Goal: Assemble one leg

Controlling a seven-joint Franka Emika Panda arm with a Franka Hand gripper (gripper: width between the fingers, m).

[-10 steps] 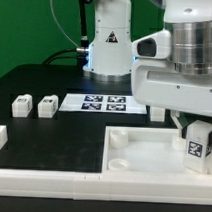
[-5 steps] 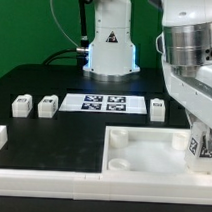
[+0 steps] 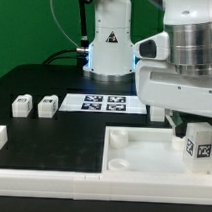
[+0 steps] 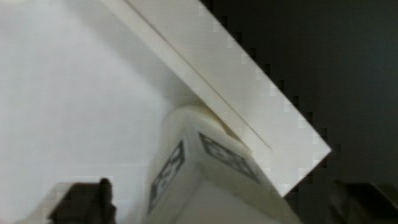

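The leg (image 3: 198, 143) stood in the corner of the white tray piece (image 3: 142, 156) at the exterior view's right, marker face out, directly under the gripper (image 3: 185, 121). The fingers were apart, not clamped on it. In the wrist view the leg (image 4: 205, 175) sat close against the tray's raised rim (image 4: 231, 80). Three more legs (image 3: 33, 106) waited on the black table (image 3: 52, 142), near the marker board (image 3: 102, 101).

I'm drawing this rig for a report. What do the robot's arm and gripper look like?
The arm is glossy white with rounded casings, and a ribbed silvery-grey ring sits at the wrist. Its white base carries a black triangular warning mark and a blue glow at the foot. Dark cables trail behind. The gripper has dark fingers.
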